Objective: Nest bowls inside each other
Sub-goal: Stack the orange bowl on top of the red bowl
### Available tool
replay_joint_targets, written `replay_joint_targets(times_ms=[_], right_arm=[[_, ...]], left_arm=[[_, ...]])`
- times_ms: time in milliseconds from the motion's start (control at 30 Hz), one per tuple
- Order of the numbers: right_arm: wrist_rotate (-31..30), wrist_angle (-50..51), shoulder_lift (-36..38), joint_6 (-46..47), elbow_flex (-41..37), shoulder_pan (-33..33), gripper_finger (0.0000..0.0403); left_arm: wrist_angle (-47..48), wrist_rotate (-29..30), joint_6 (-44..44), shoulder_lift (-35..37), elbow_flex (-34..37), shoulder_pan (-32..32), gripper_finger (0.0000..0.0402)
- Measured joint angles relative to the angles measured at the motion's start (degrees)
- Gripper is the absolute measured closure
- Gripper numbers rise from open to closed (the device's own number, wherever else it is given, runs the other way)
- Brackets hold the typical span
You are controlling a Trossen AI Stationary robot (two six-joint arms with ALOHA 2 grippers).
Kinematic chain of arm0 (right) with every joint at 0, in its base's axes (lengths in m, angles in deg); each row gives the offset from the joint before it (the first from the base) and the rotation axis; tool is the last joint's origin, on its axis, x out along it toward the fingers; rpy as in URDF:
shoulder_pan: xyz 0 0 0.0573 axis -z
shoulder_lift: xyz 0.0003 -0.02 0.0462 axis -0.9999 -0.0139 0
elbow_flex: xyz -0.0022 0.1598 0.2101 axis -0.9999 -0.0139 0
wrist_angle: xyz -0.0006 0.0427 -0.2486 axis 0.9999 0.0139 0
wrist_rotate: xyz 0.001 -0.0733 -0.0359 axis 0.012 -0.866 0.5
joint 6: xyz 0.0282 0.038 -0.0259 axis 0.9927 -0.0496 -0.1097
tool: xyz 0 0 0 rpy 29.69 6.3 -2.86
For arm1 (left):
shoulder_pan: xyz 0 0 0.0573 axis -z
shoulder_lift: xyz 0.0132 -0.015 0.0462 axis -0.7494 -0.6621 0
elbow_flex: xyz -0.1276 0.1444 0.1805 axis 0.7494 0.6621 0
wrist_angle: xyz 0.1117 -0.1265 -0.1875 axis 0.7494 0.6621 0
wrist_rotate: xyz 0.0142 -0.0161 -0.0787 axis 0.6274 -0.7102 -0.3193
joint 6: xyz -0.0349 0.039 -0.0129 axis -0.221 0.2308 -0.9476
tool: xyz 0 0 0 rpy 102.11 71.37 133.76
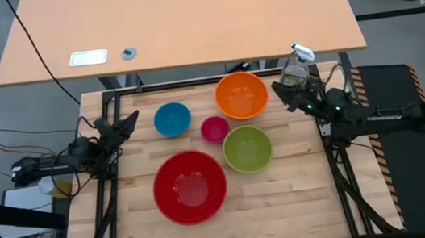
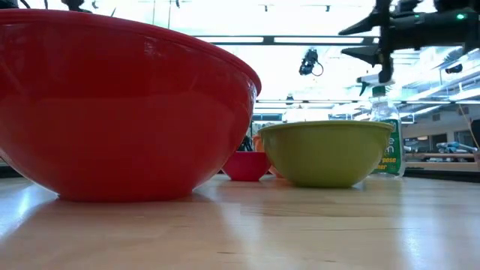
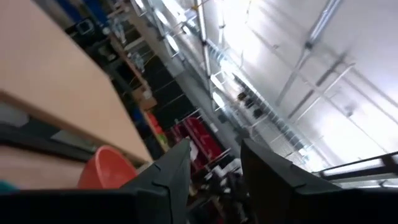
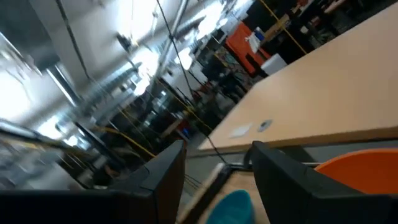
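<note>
Five bowls rest upright on their bases on the wooden table (image 1: pixel 295 198). The red bowl (image 1: pixel 190 187) is nearest, and the lime green bowl (image 1: pixel 247 149) is to its right. The small magenta bowl (image 1: pixel 214 128) sits in the middle. The blue bowl (image 1: pixel 172 119) and the orange bowl (image 1: pixel 241 96) are at the far side. My left gripper (image 1: pixel 127 121) hovers open at the far left, left of the blue bowl. My right gripper (image 1: pixel 280 90) hovers open just right of the orange bowl, raised above the table in the low view (image 2: pixel 352 41). Neither holds anything.
A clear spray bottle (image 1: pixel 297 66) stands at the far right corner, close behind my right gripper. Beyond the worktable is a light wooden desk (image 1: pixel 176 18) with a white card (image 1: pixel 89 58) and a small disc (image 1: pixel 130 53). Black frame rails run along both table sides.
</note>
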Motion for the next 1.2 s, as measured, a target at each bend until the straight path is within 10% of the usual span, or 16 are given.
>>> replay_joint_targets(times_ms=[367,767,1200], right_arm=[[11.2,1.8,-14.1,-5.2,9.4,5.6,0.021],[5.1,41.6,-29.5,-7.3,35.3,8.9,0.021],[5.4,69.9,-34.7,6.2,43.9,14.1,0.0206]], left_arm=[[21.9,3.1,-1.7,-12.9,-15.3,-1.1,0.0257],[61.6,-6.8,-4.7,-14.2,-35.3,-11.5,0.0257],[66.6,-25.9,0.3,-16.0,-37.5,-17.9,0.0257]])
